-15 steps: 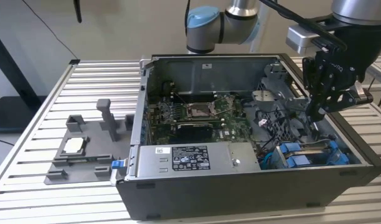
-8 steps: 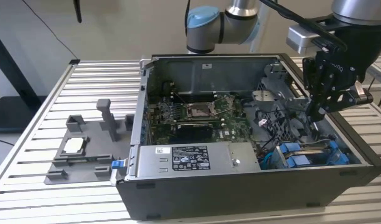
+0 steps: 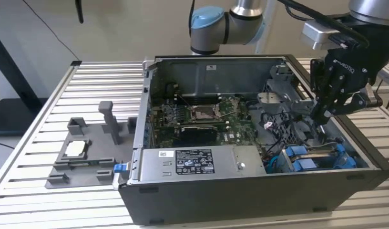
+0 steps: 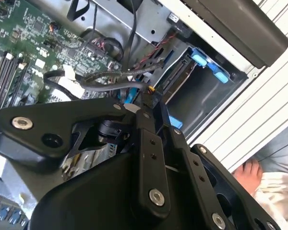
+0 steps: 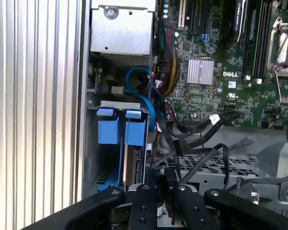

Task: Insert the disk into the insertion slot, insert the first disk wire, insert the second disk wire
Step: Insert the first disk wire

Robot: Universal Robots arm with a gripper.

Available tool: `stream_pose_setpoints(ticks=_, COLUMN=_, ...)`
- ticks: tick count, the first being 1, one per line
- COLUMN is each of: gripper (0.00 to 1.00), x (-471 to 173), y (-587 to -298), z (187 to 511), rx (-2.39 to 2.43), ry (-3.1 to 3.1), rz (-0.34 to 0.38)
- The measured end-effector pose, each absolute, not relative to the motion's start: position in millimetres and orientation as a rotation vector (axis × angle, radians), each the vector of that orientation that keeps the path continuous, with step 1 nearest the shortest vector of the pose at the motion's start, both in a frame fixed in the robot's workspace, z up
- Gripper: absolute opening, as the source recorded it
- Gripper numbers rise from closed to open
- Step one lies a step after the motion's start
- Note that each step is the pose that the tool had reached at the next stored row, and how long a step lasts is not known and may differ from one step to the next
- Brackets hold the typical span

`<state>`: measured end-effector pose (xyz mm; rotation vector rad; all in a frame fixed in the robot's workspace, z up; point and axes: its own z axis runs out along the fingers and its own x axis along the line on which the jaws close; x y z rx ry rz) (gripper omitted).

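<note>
The arm (image 3: 210,21) rises beyond the counter's (image 3: 99,76) far edge, with a blue-capped joint at the back. Its grey wrist (image 3: 373,8) sits high toward the exterior view's right. Below the wrist the black gripper (image 3: 323,116) hangs nearly upright, tips pointing down. In both wrist views its fingers (image 5: 143,201) (image 4: 151,158) are drawn close together, pinching the dark plug of a disk wire (image 5: 166,178).
</note>
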<state>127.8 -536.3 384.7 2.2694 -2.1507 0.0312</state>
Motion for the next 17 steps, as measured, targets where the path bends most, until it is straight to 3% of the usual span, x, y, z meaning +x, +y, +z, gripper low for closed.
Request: stream_pose_setpoints(ticks=17, gripper=0.19, x=160, y=-552, z=380, rx=2.19, ry=-2.071, rz=-0.152)
